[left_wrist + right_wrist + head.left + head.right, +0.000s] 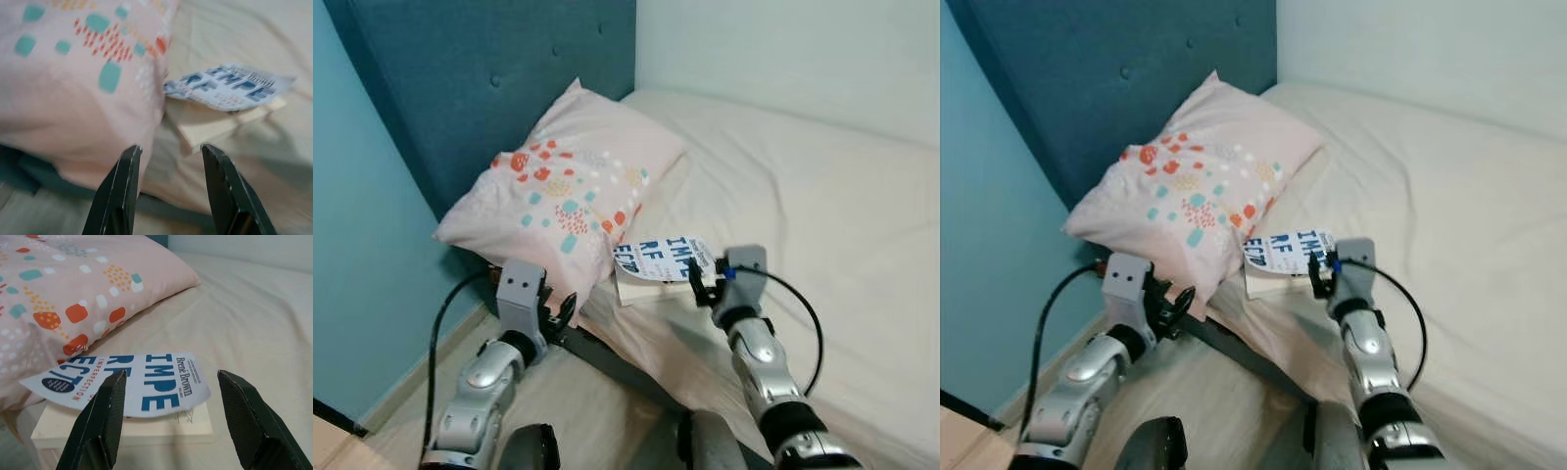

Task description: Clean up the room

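Right wrist view is showing my right gripper (pixel 168 423) with its two black fingers spread wide apart and holding nothing, aimed at the paperback book (pixel 132 396) lying on the cream bed sheet (pixel 803 196) at the near edge of the mattress, just beside the patterned pillow (pixel 563 186). The book's white and blue front cover is curling up off the page block, so I am judging that a clean pickup means straddling the whole thickness of the book, cover and pages together, not the loose cover alone. I am thinking the fingers should go in low over the sheet and close on the near long edge, squarely, so the book does not slide toward the pillow. My left gripper (pixel 168 188) is hanging open too, gripping nothing, down by the bed's corner near the pillow's lower edge and the dark bed frame (pixel 607 357), beside the teal headboard (pixel 499 88).
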Robot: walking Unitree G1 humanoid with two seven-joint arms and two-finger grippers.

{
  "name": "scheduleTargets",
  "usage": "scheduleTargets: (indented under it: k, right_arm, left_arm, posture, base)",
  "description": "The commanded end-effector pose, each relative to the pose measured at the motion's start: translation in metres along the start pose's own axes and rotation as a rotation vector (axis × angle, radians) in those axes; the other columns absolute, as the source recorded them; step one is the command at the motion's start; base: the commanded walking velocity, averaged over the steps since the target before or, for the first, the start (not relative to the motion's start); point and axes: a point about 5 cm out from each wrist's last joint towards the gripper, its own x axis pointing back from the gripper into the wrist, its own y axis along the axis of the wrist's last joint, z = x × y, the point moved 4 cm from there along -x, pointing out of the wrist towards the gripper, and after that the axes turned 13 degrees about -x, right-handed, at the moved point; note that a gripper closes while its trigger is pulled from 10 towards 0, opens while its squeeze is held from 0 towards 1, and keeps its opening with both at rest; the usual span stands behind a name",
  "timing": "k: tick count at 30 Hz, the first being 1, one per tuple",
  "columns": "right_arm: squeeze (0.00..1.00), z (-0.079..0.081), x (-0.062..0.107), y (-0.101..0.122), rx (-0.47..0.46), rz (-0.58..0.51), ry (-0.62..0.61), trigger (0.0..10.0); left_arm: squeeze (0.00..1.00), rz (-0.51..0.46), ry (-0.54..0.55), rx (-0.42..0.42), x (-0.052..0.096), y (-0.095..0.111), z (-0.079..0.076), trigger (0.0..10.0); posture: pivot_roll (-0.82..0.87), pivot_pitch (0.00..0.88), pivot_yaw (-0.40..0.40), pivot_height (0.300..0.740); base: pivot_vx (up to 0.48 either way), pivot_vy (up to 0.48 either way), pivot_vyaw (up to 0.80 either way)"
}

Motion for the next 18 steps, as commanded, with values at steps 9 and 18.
scheduleTargets:
  k: [9, 18]
  right_arm:
    - [0.0, 0.017, 0.025, -0.022, -0.067, 0.081, 0.05, 10.0]
    - [0.0, 0.023, 0.027, -0.02, -0.099, 0.088, 0.039, 10.0]
  left_arm:
    - [0.0, 0.041, 0.084, -0.014, -0.002, -0.012, 0.001, 10.0]
    - [0.0, 0.01, 0.095, -0.02, -0.005, -0.007, -0.001, 10.0]
  posture:
    - [0.0, 0.044, -0.011, 0.588]
    - [0.0, 0.02, -0.012, 0.628]
  base:
    - [0.0, 0.0, 0.0]
    - [0.0, 0.0, 0.0]
